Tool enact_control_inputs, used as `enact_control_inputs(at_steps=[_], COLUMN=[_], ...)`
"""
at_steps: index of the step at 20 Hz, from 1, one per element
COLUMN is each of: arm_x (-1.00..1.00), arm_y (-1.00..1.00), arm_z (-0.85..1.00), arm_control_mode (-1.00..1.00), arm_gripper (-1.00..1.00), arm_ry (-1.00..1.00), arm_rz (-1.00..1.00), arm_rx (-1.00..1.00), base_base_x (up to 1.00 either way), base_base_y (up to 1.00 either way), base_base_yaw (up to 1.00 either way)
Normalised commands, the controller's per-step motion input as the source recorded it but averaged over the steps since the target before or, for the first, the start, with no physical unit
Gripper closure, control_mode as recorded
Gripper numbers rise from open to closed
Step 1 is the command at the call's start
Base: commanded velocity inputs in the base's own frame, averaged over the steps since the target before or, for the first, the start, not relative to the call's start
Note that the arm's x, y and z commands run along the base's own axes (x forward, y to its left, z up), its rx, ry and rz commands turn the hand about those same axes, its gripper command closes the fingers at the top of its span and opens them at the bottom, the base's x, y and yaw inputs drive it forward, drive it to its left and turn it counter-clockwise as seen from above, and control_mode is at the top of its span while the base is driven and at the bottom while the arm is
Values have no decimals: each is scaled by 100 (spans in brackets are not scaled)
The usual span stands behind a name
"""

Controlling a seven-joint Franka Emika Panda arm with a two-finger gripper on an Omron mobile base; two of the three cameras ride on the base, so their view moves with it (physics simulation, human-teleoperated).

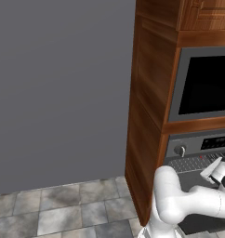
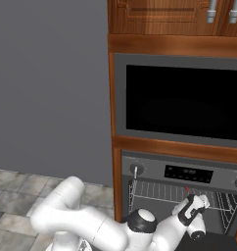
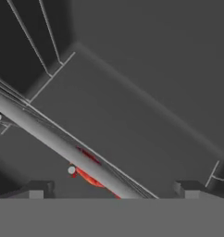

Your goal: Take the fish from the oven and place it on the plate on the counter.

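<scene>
my gripper [image 3: 112,189] is spread wide and empty inside the oven [image 2: 184,171]. the fish [image 3: 88,176] lies ahead of my fingertips, partly behind a rack bar, its long axis running diagonally along the bar; head end unclear.

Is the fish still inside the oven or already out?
Inside. The fish lies on the wire rack in the oven, with the open gripper in front of it.

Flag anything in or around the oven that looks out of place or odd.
One thing: the fish lies on the wire rack inside the oven, partly hidden behind the rack's front bar, with no tray under it that I can see. The open gripper is at the rack. Nothing looks spilled or damaged.
</scene>
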Motion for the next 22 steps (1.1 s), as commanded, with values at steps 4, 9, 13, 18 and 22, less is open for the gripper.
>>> enact_control_inputs(at_steps=[4, 9, 13, 18, 22], arm_x=[0, 0, 0, 0, -7], arm_y=[0, 0, 0, 0, 0], arm_z=[-44, -28, -36, -38, -51], arm_control_mode=[-100, -100, -100, -100, -100], arm_gripper=[100, 100, 100, 100, 100], arm_ry=[-11, -2, -5, -4, 0], arm_rz=[2, 0, 0, 0, 0], arm_rx=[17, 11, 5, 4, 5], base_base_x=[0, 0, 0, 0, 0], base_base_y=[0, 0, 0, 0, 0], base_base_yaw=[0, 0, 0, 0, 0])
